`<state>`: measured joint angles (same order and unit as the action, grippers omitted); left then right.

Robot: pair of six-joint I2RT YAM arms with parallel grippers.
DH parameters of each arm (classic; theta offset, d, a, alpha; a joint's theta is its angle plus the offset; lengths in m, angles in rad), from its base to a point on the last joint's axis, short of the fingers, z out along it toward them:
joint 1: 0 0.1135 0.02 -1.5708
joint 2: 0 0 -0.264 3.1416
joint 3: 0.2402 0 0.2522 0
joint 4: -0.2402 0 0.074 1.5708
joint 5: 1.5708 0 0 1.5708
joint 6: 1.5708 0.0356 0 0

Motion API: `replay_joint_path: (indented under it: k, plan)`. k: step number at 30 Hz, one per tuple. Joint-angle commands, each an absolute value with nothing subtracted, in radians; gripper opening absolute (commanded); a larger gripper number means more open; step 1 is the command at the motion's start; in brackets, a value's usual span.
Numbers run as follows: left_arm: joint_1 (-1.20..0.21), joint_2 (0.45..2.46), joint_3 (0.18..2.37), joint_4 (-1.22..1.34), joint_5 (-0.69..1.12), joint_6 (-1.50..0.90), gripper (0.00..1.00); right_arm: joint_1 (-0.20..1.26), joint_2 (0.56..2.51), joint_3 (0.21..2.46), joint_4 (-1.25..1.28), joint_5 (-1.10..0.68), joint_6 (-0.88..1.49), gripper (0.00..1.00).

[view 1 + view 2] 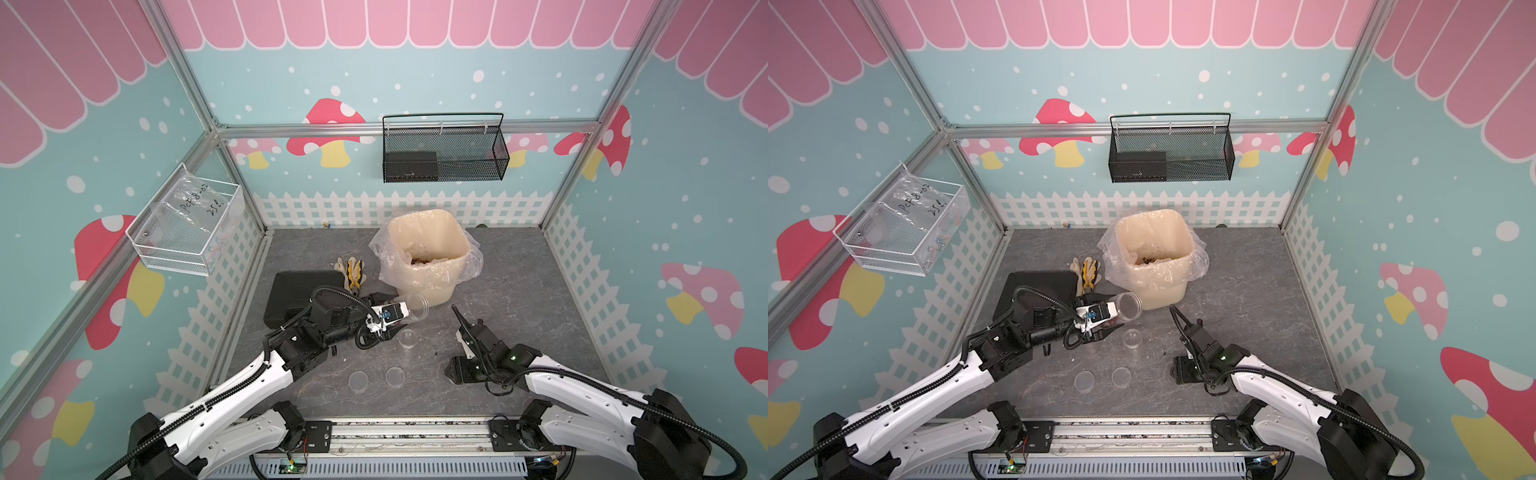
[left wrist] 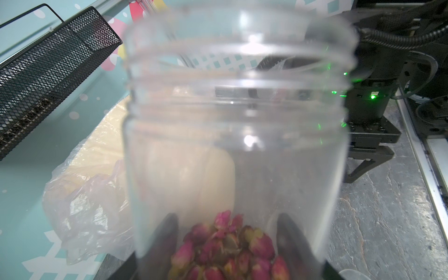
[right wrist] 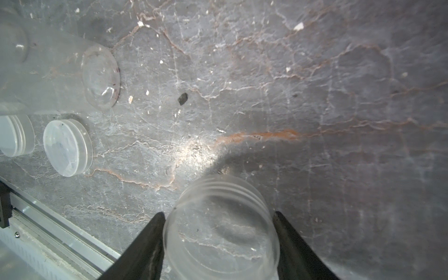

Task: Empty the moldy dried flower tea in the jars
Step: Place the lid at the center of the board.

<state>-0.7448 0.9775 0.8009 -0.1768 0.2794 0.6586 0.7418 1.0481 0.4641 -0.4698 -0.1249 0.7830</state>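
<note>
- Left tool (image 2: 226,215): clenched on the closed end of a tall clear plastic jar (image 1: 417,306) with its lid off. The jar is held roughly upright above the middle of the grey marbled tabletop (image 1: 519,291). Its mouth faces mostly upward, near the cream plastic bin with clear bag liner (image 1: 432,291), which stands toward the far edge.
- Hazard, spill: in both top views the mouth appears to sit in front of the bin's near wall, not over its opening. Tipping further from here would probably drop buds on the tabletop.
- Hazard, slip: the smooth wall is pinched only near its base, so the jar could swivel between the fingers (image 2: 167,232) during a pour.
- Hazard, collision: a short clear jar (image 1: 407,338), open and seemingly empty, stands just beside the left tool, and a careless sweep could topple it. The loose liner might also catch the held jar's rim.
- Right tool (image 3: 218,213): grasping a small clear empty jar (image 3: 220,230) low over the tabletop, between the middle and the right edge.
- Moldy dried flower tea (image 2: 228,249): pink to dark-red rosebuds with yellowish bases, heaped at the held jar's closed end between the fingers. A darker scatter (image 1: 419,261) lies inside the bin. No mould can be made out, though buds that clump may hang back.
- Two flat round translucent lids (image 1: 358,380) lie side by side toward the near edge.
</note>
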Motion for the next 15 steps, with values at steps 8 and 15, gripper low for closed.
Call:
replay_joint_path:
  k: [8,15]
  plan:
    - [-0.749,0.963,0.792,-0.154,0.27,0.661,0.1,0.75,1.057,0.454,-0.469,-0.132,0.79,0.64]
    - [-0.749,0.964,0.795,-0.154,0.27,0.66,0.1,0.75,1.051,0.46,-0.471,-0.13,0.781,0.74]
